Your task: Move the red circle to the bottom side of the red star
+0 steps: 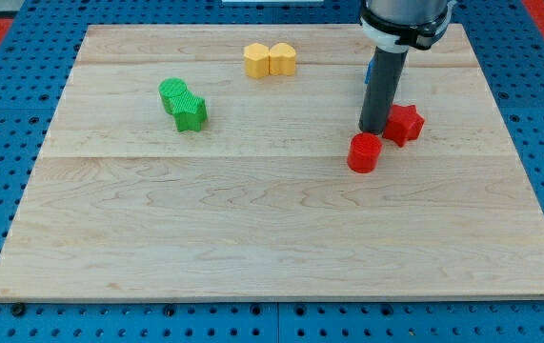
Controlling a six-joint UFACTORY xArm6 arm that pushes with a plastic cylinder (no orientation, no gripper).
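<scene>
— What can't you make out from here?
— The arm (405, 19) runs off the view's top, so its upper part is cut off. The rod hides the left edge of the red star (406, 123).
— And my tip (373, 131)?
— Its very end is hard to separate from the red circle (364, 152) just below it; touching or not, I cannot tell.

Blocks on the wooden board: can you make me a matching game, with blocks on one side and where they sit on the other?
Things:
1. red circle block
2. red star block
3. two yellow blocks
4. two green blocks

Places:
A. near the view's top, middle
B. the view's left
C. just right of my tip
D. just below my tip

Pairs: 1-D, 2-C, 3-A, 4-B
</scene>
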